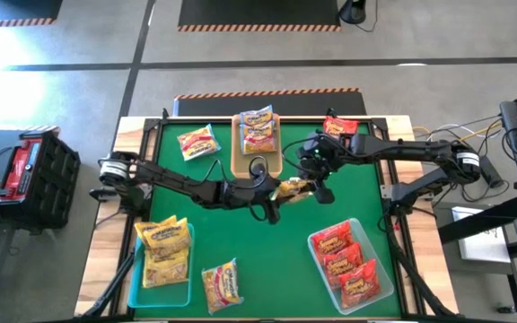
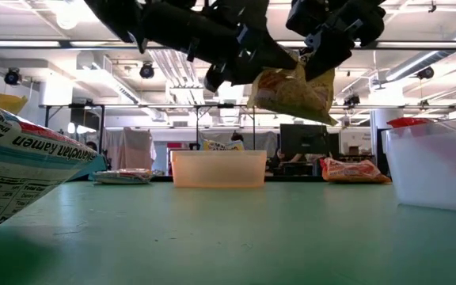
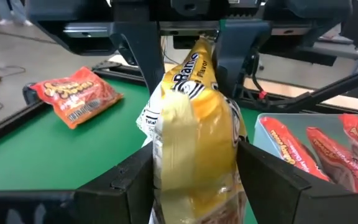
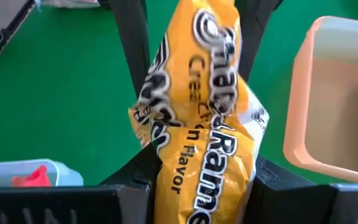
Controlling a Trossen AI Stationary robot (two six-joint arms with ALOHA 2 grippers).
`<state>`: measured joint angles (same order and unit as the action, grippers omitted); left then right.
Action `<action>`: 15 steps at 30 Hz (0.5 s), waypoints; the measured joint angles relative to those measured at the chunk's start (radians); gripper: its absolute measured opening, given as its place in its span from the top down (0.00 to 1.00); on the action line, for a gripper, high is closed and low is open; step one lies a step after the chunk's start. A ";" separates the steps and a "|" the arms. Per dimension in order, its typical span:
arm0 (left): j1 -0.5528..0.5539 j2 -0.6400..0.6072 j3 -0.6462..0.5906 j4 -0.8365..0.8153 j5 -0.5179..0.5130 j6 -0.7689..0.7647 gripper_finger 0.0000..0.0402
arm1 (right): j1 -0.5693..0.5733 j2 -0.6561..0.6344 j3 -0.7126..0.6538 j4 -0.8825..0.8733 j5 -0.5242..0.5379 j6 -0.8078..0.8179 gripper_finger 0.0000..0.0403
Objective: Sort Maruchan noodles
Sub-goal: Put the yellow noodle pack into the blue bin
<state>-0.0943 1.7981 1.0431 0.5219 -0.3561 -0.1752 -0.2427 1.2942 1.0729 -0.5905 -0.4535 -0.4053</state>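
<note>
Yellow crinkled plastic at frame centre in the high view: one Maruchan packet (image 1: 293, 188) held above the green table (image 1: 267, 242), pinched from one end. Left gripper (image 1: 275, 196) still part open around one end, right gripper (image 1: 319, 179) clamped on the other; likely a handover, to pass the packet across toward the matching pile. Sorted so far, by colour: yellow packets (image 1: 164, 251) in the teal tray (image 1: 133, 287) at lower left, red packets (image 1: 348, 262) in the clear tray (image 1: 389, 289) at lower right, pale packets (image 1: 258, 132) in the tan tray (image 1: 272, 166) at upper centre. Still loose on the cloth: three packets, upper left (image 1: 197, 142), bottom centre (image 1: 222, 285) and a red one upper right (image 1: 340, 126).

Shown only in the low view: clear air under the hanging packet, well off the table. Shown only in the wrist views: fingers (image 3: 266, 177) of the right gripper pressed against the film, with the packet buckled between them.
</note>
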 joint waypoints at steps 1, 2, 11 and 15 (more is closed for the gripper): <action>0.000 0.007 0.012 -0.010 0.000 -0.003 0.52 | 0.000 0.000 0.000 -0.004 0.000 -0.007 0.72; 0.000 0.014 0.024 -0.022 -0.003 -0.010 0.52 | 0.000 0.000 0.000 -0.007 -0.001 -0.013 0.71; 0.000 0.050 0.157 -0.256 -0.012 -0.058 0.52 | 0.000 -0.002 -0.001 -0.047 0.001 -0.042 0.71; 0.000 0.051 0.201 -0.367 0.014 -0.049 0.58 | 0.000 -0.010 0.000 -0.093 0.000 -0.041 0.69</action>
<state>-0.0948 1.8492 1.2437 0.1549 -0.3425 -0.2246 -0.2424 1.2846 1.0725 -0.6840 -0.4540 -0.4465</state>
